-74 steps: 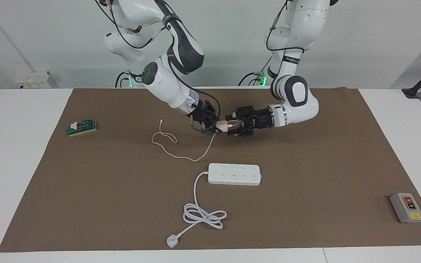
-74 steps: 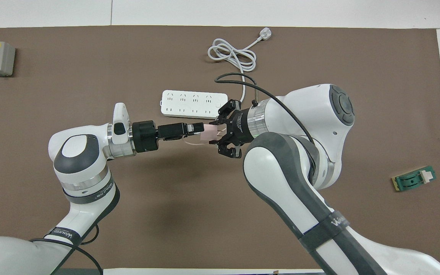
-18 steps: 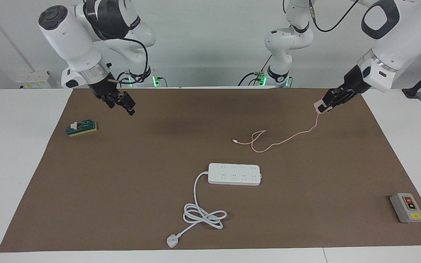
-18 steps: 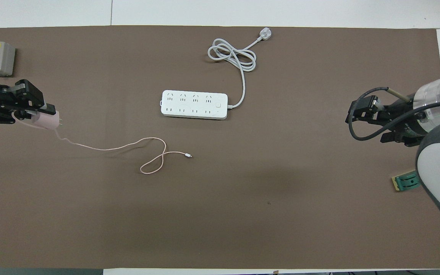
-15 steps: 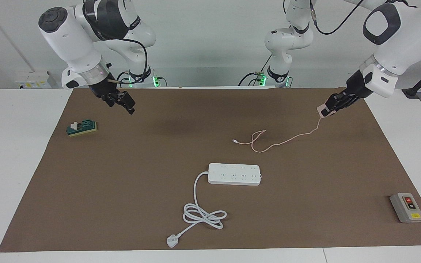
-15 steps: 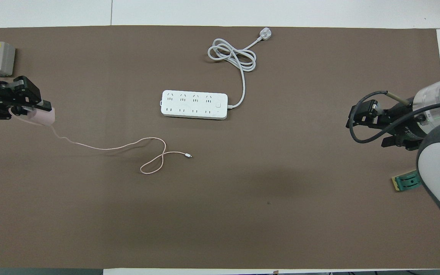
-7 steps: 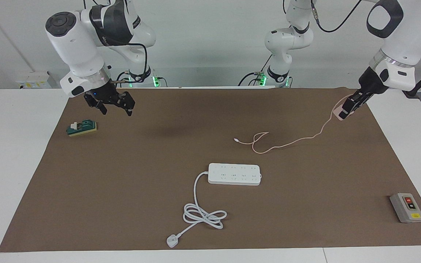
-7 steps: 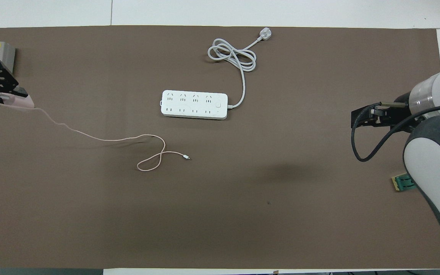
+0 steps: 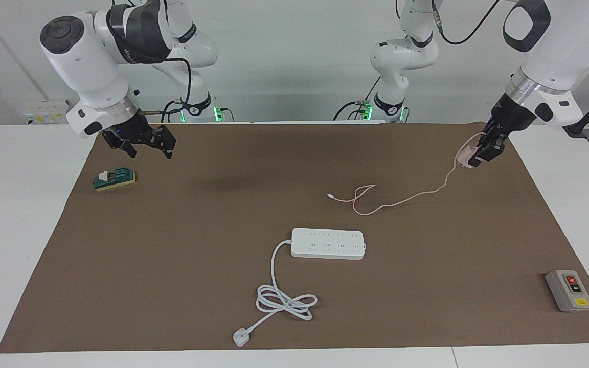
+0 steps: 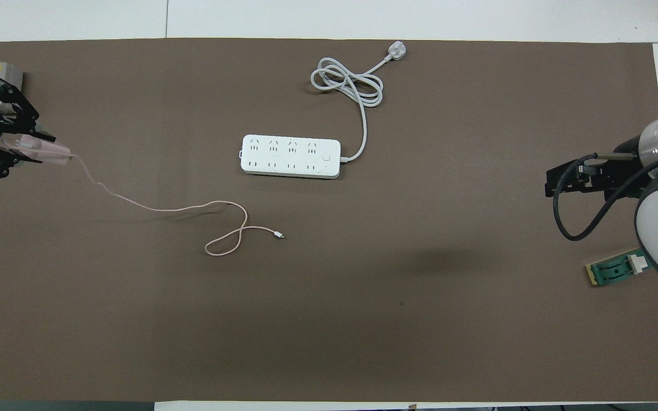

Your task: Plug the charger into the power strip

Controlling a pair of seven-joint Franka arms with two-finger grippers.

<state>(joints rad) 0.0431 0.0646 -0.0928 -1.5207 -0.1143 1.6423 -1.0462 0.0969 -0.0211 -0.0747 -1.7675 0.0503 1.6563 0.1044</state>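
Pink charger (image 9: 467,153) hangs clenched in the left gripper (image 9: 480,153) over the left arm's end of the counter (image 9: 172,245), while the long white power strip (image 9: 327,244) lies mid-counter, its length running end to end.

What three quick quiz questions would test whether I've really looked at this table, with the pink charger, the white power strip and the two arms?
1. Which gripper holds the charger?
2. True or false: the charger is plugged into the power strip.
3. What lies nearest under the right gripper: (a) the grey button box, (b) the green-and-white block, (c) the strip's white plug?

Key:
1. The left gripper, shut on it in the air, its pink cable trailing onto the brown mat.
2. False.
3. b.
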